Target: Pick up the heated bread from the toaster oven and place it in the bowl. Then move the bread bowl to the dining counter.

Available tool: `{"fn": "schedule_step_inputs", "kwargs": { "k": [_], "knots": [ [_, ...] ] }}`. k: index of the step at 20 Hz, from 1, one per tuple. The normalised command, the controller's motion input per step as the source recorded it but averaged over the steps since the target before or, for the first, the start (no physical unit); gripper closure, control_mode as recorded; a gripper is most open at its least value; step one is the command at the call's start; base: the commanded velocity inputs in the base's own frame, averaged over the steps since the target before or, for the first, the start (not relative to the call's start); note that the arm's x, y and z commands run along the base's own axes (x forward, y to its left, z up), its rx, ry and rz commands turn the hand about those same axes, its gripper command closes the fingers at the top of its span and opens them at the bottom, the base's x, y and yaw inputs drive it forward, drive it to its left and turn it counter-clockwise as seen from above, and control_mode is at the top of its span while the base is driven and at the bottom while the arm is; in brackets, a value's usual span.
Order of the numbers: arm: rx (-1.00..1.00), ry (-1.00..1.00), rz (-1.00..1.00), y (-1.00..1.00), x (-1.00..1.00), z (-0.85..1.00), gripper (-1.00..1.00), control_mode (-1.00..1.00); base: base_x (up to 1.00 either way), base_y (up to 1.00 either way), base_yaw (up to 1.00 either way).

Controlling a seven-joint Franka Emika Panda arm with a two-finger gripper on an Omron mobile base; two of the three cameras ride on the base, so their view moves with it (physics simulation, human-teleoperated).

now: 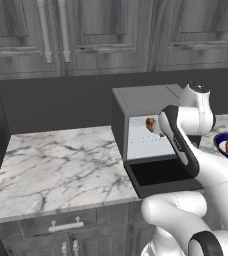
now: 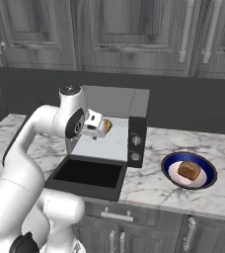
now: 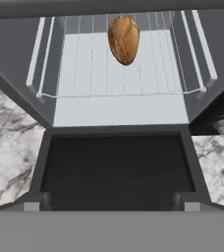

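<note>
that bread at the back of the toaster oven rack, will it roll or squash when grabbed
The heated bread looks rounded and egg-shaped, so it may roll on the wire rack. Its crust looks firm, probably light, yet a hard squeeze could dent it.

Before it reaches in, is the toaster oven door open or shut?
Open: the toaster oven door lies flat on the counter, exposing the rack and bread.

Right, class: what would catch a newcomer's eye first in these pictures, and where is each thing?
The white arm reaches toward the open toaster oven on the marble counter, its black door dropped flat. A golden-brown bread lies far back on the rack. To the oven's right, a blue bowl already holds another brown piece.
</note>
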Motion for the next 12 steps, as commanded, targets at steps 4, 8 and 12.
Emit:
{"fn": "schedule_step_inputs", "kwargs": {
  "k": [4, 8, 12],
  "knots": [
    [0.00, -0.25, 0.00, -0.19, 0.31, -0.36, -1.00, -1.00, 0.00, 0.00, 0.00],
    [0.00, -0.10, 0.00, 0.02, 0.61, -0.40, -1.00, -1.00, 0.00, 0.00, 0.00],
    [0.00, -0.02, 0.00, 0.00, 0.56, -0.26, -1.00, -1.00, 0.00, 0.00, 0.00]
  ]
}}
